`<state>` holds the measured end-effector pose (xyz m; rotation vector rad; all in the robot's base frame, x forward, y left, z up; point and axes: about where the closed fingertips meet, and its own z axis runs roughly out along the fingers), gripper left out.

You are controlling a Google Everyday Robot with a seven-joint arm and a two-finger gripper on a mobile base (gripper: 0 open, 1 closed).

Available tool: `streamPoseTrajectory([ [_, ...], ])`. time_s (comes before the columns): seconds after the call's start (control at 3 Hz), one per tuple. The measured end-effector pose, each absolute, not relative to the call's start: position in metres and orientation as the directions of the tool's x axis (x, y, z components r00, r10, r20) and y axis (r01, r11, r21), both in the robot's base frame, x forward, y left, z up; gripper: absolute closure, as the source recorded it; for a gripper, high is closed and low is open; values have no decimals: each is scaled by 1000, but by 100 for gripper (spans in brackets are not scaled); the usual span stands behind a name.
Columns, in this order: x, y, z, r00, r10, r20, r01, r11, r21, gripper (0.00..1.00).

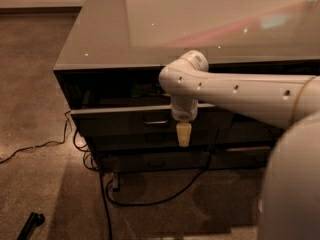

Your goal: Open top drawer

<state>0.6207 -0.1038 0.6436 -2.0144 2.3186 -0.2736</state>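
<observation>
Down on the carpet at the near left lies a small black object (31, 224); I can't make out what it is. A thin cable (45, 145) trails across the floor from farther back on the left toward the cabinet (90, 39), which has a smooth, glossy grey top that catches spots of light.

Under that top, the top drawer (115, 125) stands out a little from the cabinet. A pale strip along its upper edge shows in front of the dark gap beneath the tabletop. Its front is flat and dark, with a small metal pull (155, 120) at the centre. Below it are two more dark drawers (145, 160), and a black cord (165, 196) loops over the floor in front of them.

Just right of the pull hangs the gripper (183, 134), a cream-coloured tip pointing straight down in front of the drawer's face, its lower end reaching the drawer's bottom edge. From where I stand I cannot tell whether it is spread or pressed together, nor whether it touches the pull.

The white arm (240, 91) runs from the wrist off to the right, across the front of the cabinet, and the robot's rounded pale body (292, 184) fills the near right corner.
</observation>
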Motion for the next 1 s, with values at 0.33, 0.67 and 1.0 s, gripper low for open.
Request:
streamPoseTrajectory([
  [0.33,588,-113,643,-162,-980,112,-975,141,-173,42],
  [0.67,585,-115,648,-165,-980,116,-975,144,-171,65],
  [1.0,585,-115,656,-165,-980,116,-975,144,-171,88],
])
